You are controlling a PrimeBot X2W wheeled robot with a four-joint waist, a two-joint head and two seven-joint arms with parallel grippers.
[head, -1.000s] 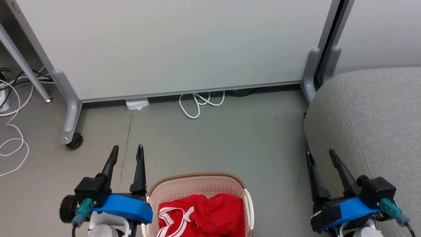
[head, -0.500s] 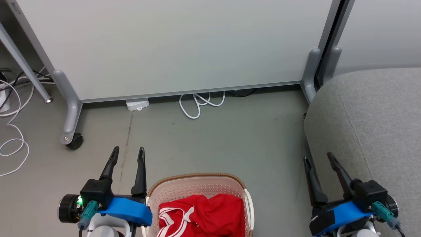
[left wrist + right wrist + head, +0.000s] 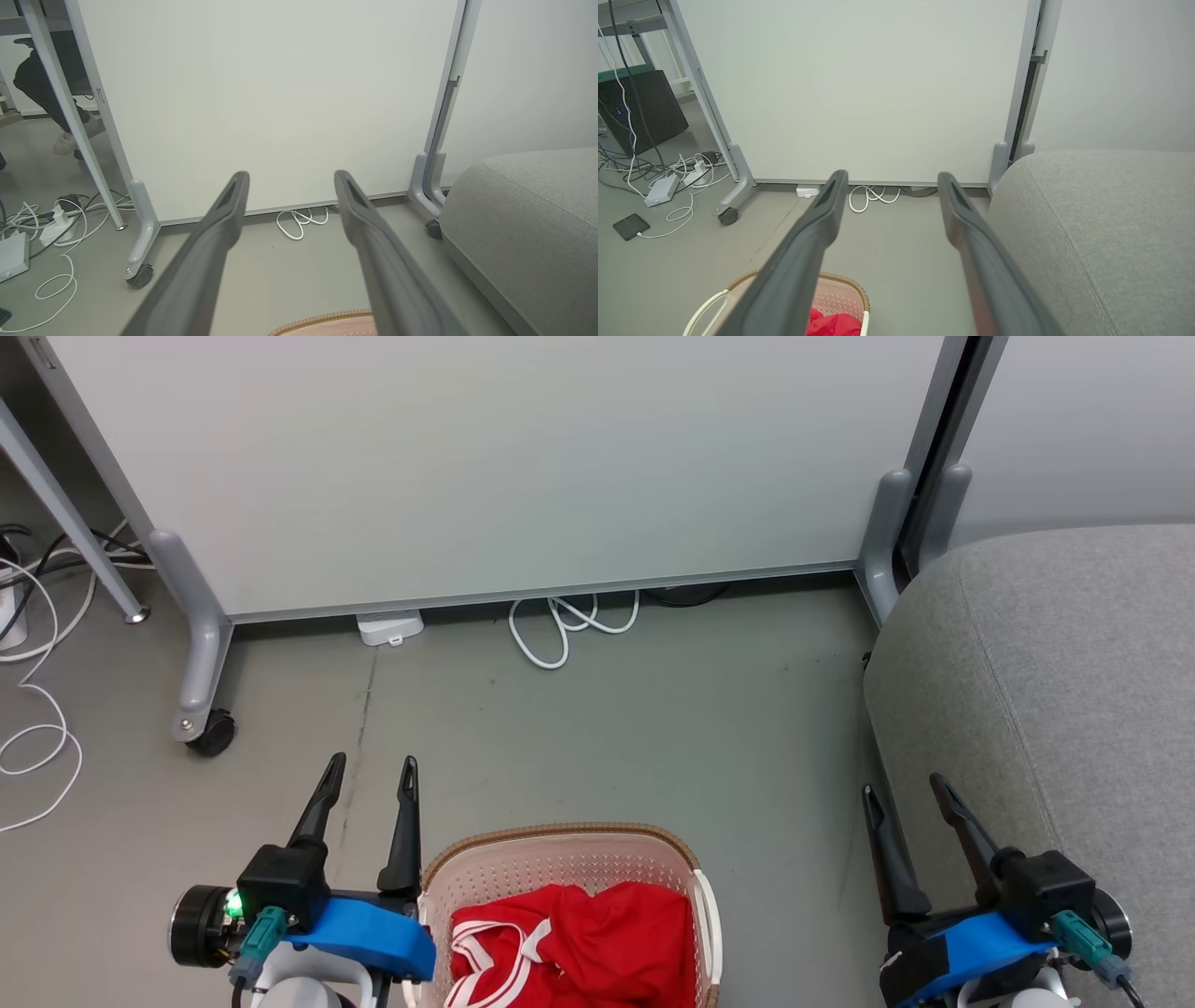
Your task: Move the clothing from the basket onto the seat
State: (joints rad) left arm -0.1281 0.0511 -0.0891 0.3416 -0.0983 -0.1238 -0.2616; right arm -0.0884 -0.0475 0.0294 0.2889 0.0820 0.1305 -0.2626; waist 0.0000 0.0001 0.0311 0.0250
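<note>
The task is at its very start, the reach for the first garment. The left jaws are parted to a moderate gap and hold nothing, their tips pointing out over the bare floor point(image 3: 607, 737). The right jaws are parted about as wide and are likewise empty.

The basket point(image 3: 560, 833) sits between the two pairs. It is close against the inner side of the left jaws (touching or merely beside, the head view cannot settle) and well apart from the right jaws. Its far rim lies behind the left tips, so both pairs point past it rather than into it. The clothing point(image 3: 597, 933) is heaped inside, plain red fabric bunched beside a white-striped piece, below and behind the tips of either pair.

The seat point(image 3: 1074, 663) lies just beside the right jaws on their outer side, and its rounded edge runs on beyond their tips.

As I judge it, the next move calls for one pair to draw back, tip downward and come in over the rim onto a raised fold of the heap. The left pair is nearer the basket, but the right is the one beside the seat. The fabric is soft, so a pinch on a high fold should gather enough, and the lift should clear the rim so the light basket is not dragged along.
</note>
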